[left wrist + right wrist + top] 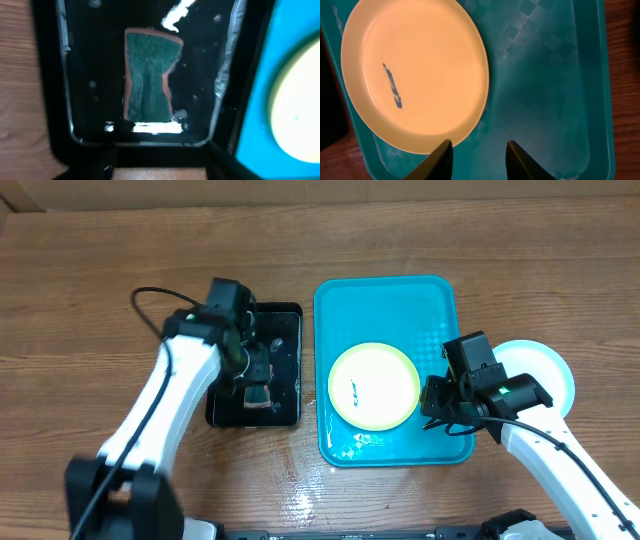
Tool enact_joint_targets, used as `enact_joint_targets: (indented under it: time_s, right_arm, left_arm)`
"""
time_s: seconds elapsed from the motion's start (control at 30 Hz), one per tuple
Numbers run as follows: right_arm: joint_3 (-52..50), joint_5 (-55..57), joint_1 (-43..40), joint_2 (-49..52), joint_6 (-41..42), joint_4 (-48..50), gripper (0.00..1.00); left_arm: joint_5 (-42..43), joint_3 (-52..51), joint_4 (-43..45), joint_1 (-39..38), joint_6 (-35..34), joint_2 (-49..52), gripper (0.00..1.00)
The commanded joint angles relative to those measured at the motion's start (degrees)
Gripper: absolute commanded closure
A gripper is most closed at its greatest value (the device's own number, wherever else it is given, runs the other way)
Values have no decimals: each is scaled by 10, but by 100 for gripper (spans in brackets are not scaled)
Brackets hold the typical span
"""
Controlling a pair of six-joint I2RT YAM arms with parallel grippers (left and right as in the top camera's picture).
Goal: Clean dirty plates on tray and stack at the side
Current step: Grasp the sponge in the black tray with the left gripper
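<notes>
A yellow-green rimmed plate (374, 386) with a white centre and a small teal smear lies on the turquoise tray (385, 300). It also shows in the right wrist view (415, 70), on the tray (545, 90). A pale-blue white plate (548, 370) lies on the table right of the tray, partly under my right arm. No second yellow-green plate is in view. My right gripper (436, 406) (477, 150) is open and empty, low over the tray at the plate's near right edge. My left gripper (255, 380) (160, 170) is open and empty over the black tray.
A smaller black tray (285, 320) (60, 100) holding water stands left of the turquoise tray. A green sponge with an orange edge (150, 75) lies in it. The wooden table is wet near the front edge (300, 490).
</notes>
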Motion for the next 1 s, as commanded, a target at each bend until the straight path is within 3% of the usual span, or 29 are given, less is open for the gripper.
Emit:
enact_joint_targets:
  time_s: [0.0, 0.4, 0.5, 0.67, 0.83, 0.97]
  right_arm:
    - [12, 6, 1, -5, -3, 1, 64]
    - [12, 59, -18, -5, 28, -8, 64]
    - [12, 59, -45, -5, 44, -5, 58]
    - [11, 54, -92, -5, 44, -7, 54]
    - [3, -8, -92, -2, -47, 13, 53]
    - [-12, -11, -92, 13, -48, 27, 53]
  left_arm:
    - [2, -3, 14, -2, 0, 67, 47]
    - [-1, -3, 51, -2, 4, 162, 79]
    - [-1, -3, 55, -2, 9, 162, 96]
    - [0, 1, 42, -1, 16, 161, 96]
    - [0, 36, 0, -1, 21, 158, 96]
    - [-1, 76, -36, -2, 28, 145, 96]
